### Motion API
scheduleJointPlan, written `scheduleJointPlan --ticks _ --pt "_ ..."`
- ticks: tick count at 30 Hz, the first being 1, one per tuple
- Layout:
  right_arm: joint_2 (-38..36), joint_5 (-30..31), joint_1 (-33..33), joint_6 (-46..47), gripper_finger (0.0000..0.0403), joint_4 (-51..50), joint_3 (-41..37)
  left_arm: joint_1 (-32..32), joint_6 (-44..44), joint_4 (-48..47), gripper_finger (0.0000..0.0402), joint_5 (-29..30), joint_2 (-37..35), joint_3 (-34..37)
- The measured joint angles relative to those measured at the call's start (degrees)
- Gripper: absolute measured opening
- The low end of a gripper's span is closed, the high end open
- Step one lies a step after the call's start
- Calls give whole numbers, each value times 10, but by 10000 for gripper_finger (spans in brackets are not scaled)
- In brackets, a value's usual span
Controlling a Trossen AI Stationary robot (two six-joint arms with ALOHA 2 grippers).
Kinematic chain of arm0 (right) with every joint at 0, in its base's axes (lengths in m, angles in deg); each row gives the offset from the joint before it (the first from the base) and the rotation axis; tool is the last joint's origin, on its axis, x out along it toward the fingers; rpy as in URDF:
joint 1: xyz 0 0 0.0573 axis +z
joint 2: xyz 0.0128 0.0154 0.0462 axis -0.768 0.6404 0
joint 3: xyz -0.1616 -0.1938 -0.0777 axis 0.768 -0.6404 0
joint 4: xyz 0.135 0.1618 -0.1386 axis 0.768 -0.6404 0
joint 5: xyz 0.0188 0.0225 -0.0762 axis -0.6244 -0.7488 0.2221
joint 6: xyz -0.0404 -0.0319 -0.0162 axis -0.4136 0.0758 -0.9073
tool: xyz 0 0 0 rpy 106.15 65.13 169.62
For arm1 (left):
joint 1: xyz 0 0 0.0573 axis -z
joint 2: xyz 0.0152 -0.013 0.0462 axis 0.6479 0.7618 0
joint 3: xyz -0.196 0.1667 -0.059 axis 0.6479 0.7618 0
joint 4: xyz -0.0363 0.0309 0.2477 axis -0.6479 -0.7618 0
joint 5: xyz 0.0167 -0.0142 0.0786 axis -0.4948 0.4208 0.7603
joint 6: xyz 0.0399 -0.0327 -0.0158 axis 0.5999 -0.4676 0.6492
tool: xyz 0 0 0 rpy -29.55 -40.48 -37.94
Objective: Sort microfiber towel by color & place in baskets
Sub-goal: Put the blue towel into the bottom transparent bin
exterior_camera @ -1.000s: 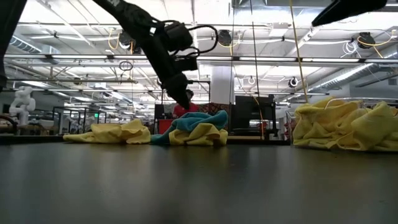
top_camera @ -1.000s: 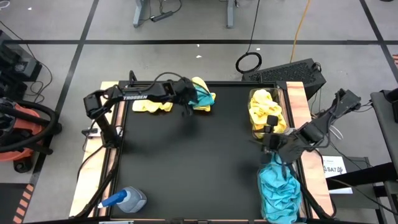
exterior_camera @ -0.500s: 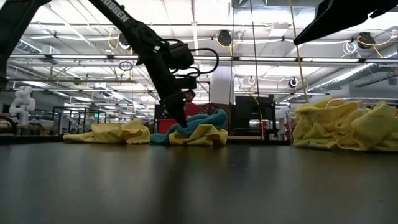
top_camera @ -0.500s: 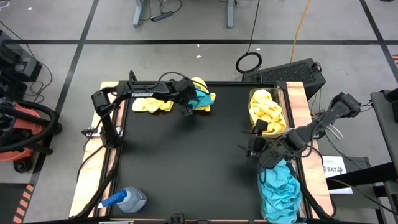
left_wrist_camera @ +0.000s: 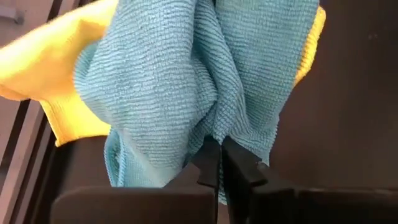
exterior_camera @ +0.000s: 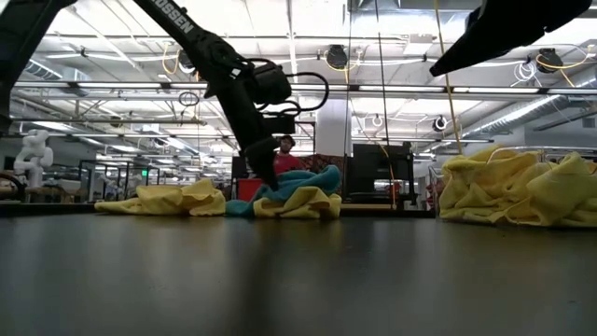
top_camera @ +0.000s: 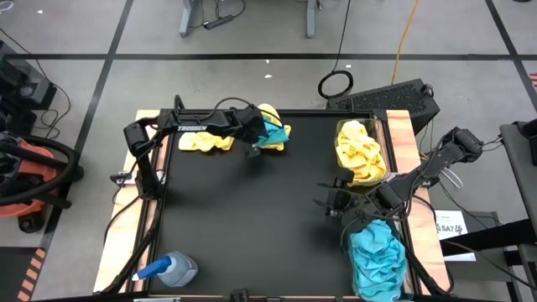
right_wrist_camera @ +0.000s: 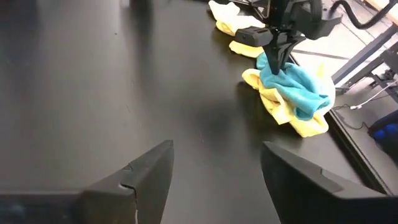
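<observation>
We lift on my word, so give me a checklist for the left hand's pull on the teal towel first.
1. Left hand shut on the teal towel: ok.
2. Only teal pinched, no yellow towel caught: cannot tell; yellow lies right under it.
3. Right hand open, holding nothing, clear of the pile: ok.
4. Teal basket holds only teal: ok.
5. Yellow basket holds only yellow: ok.
6. Other yellow towel lies apart from the grip: ok.

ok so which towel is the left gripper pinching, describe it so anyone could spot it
At the table's far edge lies a small heap of towels. The left gripper is shut on the teal towel draped over a yellow one; it is the only teal cloth there.
</observation>
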Motion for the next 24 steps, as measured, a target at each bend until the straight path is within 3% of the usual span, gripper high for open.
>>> scheduleJointPlan --ticks 6,14,24 --pt "0 -31 0 18 215 7 0 15 -1 -26 9 20 -2 0" --pt "0 -41 0 16 203 12 0 46 0 -36 8 37 -64 0" --pt "0 17 -11 -44 227 48 0 106 23 -9 8 37 -172 0"
